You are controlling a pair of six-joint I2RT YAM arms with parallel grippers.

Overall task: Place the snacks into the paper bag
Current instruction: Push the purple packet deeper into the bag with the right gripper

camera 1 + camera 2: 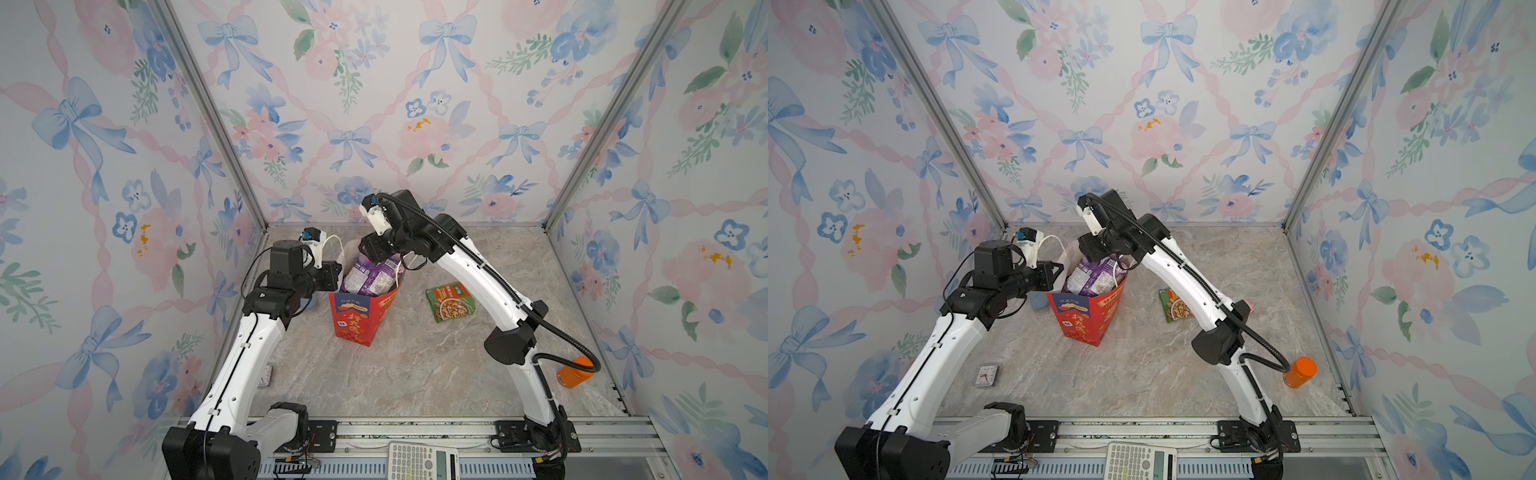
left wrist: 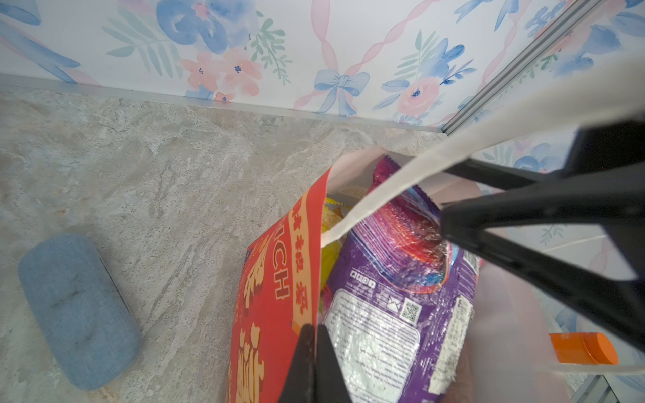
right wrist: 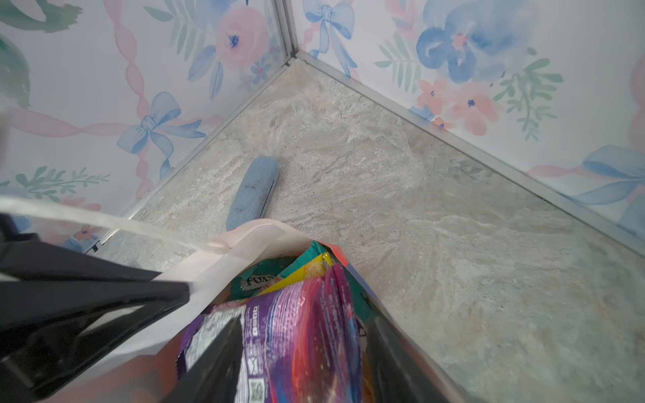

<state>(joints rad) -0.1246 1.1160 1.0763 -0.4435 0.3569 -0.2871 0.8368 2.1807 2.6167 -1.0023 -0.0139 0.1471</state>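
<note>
In both top views the red paper bag (image 1: 360,320) is standing upright on the marbled table (image 1: 395,374), toward the back and left of centre. It is showing gold characters and a blue patch on its front. A glossy purple packet (image 1: 371,276) is poking out of its mouth. A green-and-orange packet (image 1: 451,302) is lying flat to the bag's right, well apart from it. The left gripper (image 1: 337,277) is meeting the bag's left rim, and the right gripper (image 1: 374,251) is hanging over the mouth.

In the left wrist view the left gripper (image 2: 311,352) is clenching the bag's red wall at its rim, fingers pressed together on the paper. The purple packet is lying inside with its printed back and QR code facing up, and a white rope handle (image 2: 453,157) is crossing above it.

In the right wrist view the right gripper (image 3: 307,324) is standing released, fingers spread to either side of the purple packet resting in the bag. A teal packet (image 3: 258,281) printed "FOX'S" and a yellow packet (image 3: 309,270) are sitting deeper inside.
</note>
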